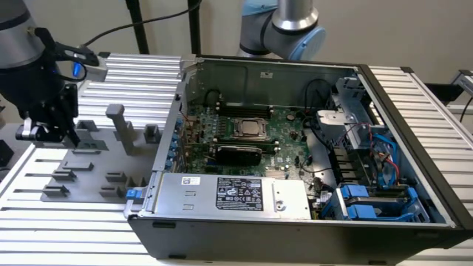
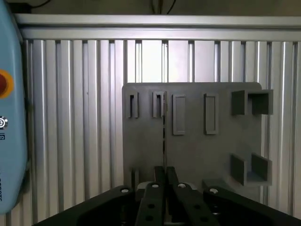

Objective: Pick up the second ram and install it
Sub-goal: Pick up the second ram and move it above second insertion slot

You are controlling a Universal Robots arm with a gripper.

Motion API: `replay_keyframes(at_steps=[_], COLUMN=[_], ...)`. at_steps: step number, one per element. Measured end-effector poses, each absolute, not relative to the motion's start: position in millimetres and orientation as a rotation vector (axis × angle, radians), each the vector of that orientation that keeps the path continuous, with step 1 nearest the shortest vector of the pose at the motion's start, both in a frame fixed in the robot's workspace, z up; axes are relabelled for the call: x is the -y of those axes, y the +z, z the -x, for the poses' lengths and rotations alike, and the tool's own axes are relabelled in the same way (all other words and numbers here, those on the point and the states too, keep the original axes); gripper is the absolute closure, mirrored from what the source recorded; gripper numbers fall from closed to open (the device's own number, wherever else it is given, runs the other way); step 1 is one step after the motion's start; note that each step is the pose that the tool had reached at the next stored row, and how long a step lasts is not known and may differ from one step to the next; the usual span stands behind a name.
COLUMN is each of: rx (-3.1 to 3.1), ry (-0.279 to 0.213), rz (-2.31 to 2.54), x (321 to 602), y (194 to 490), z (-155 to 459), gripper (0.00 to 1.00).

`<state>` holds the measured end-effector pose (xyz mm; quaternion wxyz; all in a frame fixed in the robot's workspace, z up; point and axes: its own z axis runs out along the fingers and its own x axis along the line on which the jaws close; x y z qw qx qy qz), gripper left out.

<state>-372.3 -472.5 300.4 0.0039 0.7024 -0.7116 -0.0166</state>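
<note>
At nine o'clock of the open computer case in the exterior view, the end effector hangs over the grey holder plate on the table. Its fingers pinch the second ram, seen edge-on from the wrist.

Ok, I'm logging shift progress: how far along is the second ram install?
Done: pickup looks made; the black gripper has its jaws shut on a thin ram stick seen edge-on. In hand: the gripper hangs over the grey plastic holder plate, outside the open black computer case. Left: the stick is not yet in the long black slot strips on the green motherboard.
</note>
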Motion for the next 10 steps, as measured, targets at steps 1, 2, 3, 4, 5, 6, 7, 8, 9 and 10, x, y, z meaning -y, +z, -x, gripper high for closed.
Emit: replay_keyframes(at_steps=[1,2,3,4,5,6,7,8,9,10], rx=[2.230,2.230,2.230,2.230,2.230,2.230,2.230,2.230,2.229,2.230], ry=[-0.052,-0.052,-0.052,-0.052,-0.052,-0.052,-0.052,-0.052,-0.052,-0.052], rz=[-2.201,-2.201,-2.201,-2.201,-2.201,-2.201,-2.202,-2.202,-2.202,-2.202], x=[472,472,473,472,472,473,472,473,472,472], y=[305,309,314,318,323,327,332,337,341,346], z=[371,370,368,366,364,361,358,355,352,348], gripper=[0.87,0.87,0.87,0.87,0.87,0.87,0.87,0.87,0.87,0.87])
